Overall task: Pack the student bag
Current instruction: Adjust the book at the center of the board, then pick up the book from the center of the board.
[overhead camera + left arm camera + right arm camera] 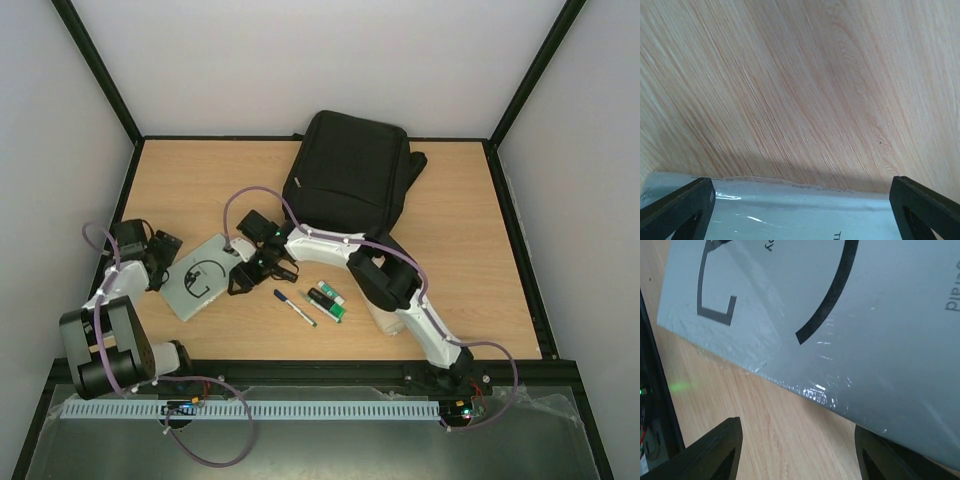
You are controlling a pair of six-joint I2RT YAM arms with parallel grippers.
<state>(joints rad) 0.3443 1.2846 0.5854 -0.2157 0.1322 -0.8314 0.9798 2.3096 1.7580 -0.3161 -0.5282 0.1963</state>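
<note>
The student bag (350, 175), a large black backpack, lies flat at the back middle of the table. A grey book (200, 275) with black line art lies at the front left. My left gripper (168, 258) hovers at the book's left edge. Its jaws are wide open, and the book's edge (800, 210) lies between the fingertips (685, 205). My right gripper (258, 275) is at the book's right edge, open, with bare wood between its fingers (715, 450). The book (840, 315) fills the upper part of the right wrist view, its edge over the right finger.
A dark pen (295, 307), a green-and-black marker and a short green-and-white stick (328, 300) lie on the wooden table (470, 250) right of the book. A beige pencil case (385, 320) is partly hidden under the right arm. Black frame rails border the table.
</note>
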